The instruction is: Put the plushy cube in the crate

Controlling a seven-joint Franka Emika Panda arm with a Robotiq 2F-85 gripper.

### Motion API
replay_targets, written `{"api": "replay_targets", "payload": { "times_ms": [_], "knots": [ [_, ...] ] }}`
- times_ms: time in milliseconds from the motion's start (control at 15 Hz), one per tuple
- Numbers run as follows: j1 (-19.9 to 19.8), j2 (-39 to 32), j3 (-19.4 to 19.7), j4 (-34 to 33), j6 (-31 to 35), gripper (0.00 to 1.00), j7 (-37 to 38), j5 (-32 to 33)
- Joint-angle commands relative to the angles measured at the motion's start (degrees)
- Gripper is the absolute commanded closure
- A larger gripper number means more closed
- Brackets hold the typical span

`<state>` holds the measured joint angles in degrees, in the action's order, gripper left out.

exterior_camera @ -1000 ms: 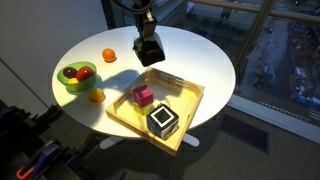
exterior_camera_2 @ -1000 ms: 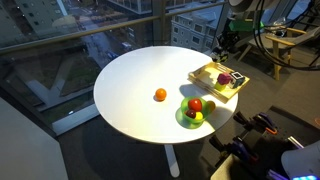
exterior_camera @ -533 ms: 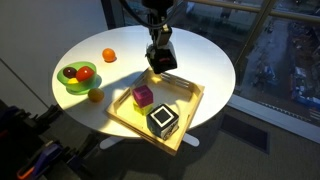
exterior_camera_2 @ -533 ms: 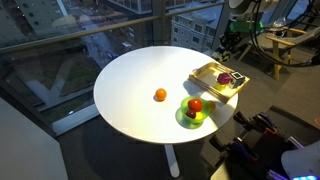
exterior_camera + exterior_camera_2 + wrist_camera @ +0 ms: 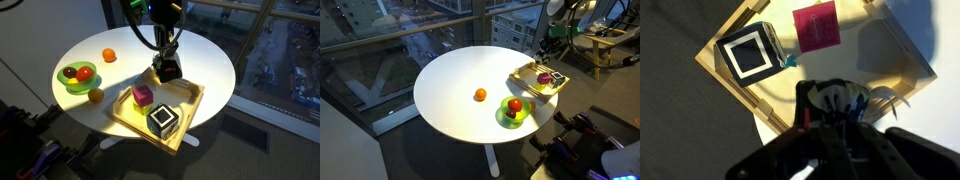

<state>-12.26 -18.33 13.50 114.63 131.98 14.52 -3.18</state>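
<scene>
**A:** Hovering at the far side of the shallow yellow wooden crate [image 5: 143,133]. What could go wrong from here?

**B:** Release too near the crate's rim and the small grey-and-black plushy cube [image 5: 837,96] could clip it and tumble onto the round white table [image 5: 205,55]. It looks soft, so it may bounce. Inside the crate, the solid magenta-pink cube [image 5: 143,95] and the larger black cube with white square markings [image 5: 163,122] take up the near part.

**A:** Tool state?

**B:** My gripper [image 5: 167,68] is clamped on the plushy cube, jaws nearly together against its sides. The cube hangs above the crate, touching nothing else.
</scene>
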Motion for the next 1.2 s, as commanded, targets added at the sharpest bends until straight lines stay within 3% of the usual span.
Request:
{"api": "replay_targets", "payload": {
  "times_ms": [0,733,800,867,1133],
  "knots": [
    [-0.2,-1.4,0.1,-0.4,1.7,0.94,0.4,-0.7],
    [0.6,-3.4,-0.1,2.8,4.2,0.92,0.5,-0.3],
    [0.6,-3.5,0.0,2.8,4.1,0.61,0.7,-0.2],
    [0.6,-3.4,0.0,2.9,4.0,0.59,0.7,-0.2],
    [0.8,-3.1,0.0,3.1,4.0,0.29,0.8,0.0]
  ]
}}
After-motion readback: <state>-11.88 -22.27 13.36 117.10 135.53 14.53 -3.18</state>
